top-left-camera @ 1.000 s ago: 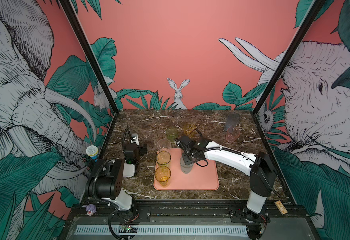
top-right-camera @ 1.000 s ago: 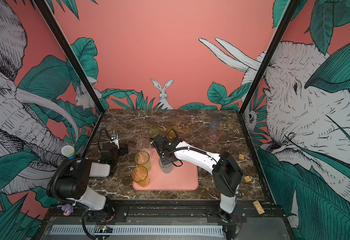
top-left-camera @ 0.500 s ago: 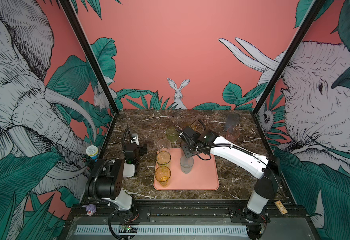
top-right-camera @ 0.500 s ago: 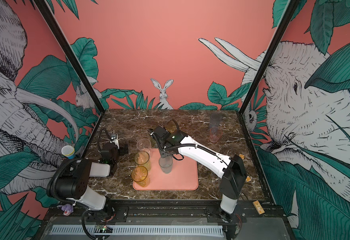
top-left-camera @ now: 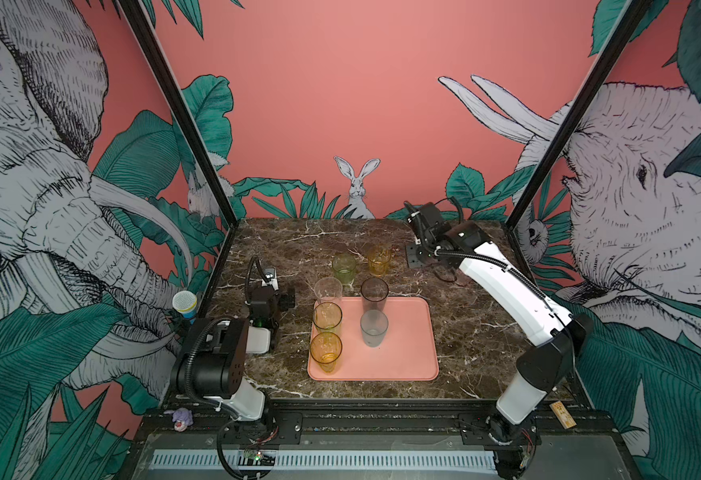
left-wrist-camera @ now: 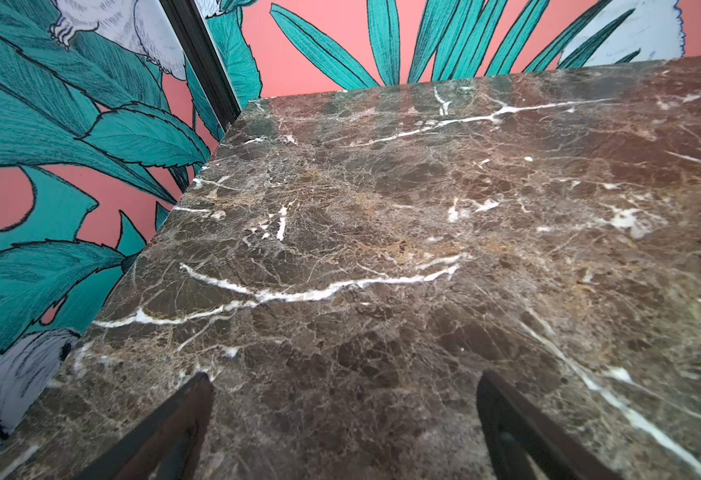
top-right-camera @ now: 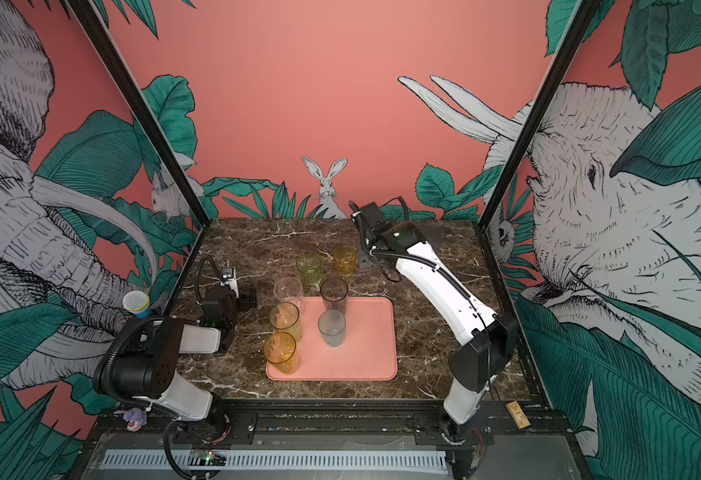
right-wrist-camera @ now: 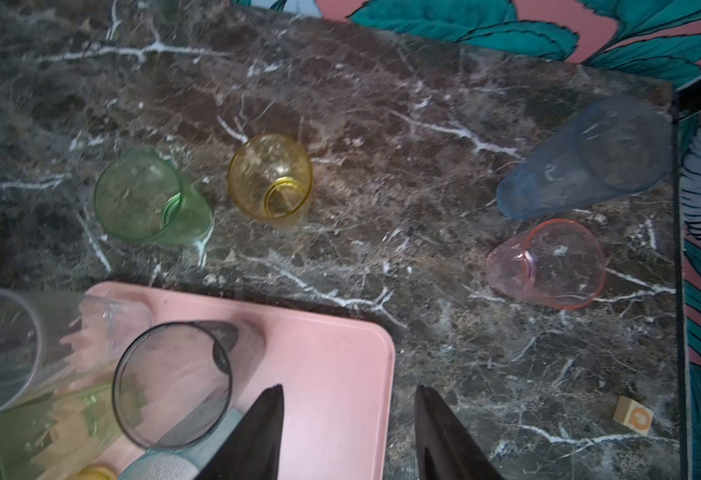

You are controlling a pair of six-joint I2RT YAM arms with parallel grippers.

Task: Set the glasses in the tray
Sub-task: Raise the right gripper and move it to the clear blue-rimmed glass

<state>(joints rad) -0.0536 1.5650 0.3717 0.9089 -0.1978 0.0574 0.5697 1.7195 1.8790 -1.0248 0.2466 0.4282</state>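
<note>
As the pink glass (right-wrist-camera: 548,266) seems light and slippery, it is best gripped mid-wall; left gripper (left-wrist-camera: 344,374) and right gripper (right-wrist-camera: 349,388) are spread, empty.

Salmon-pink back wall (top-left-camera: 340,83) w/ painted white rabbit (top-left-camera: 357,187) & teal leaves (top-left-camera: 209,112). Left side wall: grey line-drawn elephant (top-left-camera: 41,208). Black metal corner posts (top-left-camera: 179,112). Dark brown marble tabletop (top-left-camera: 298,245), white veins; even, soft light.

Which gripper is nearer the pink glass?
Right. The right gripper hovers close to the pink glass; the left gripper sits beyond the tray, on its left side.
</note>
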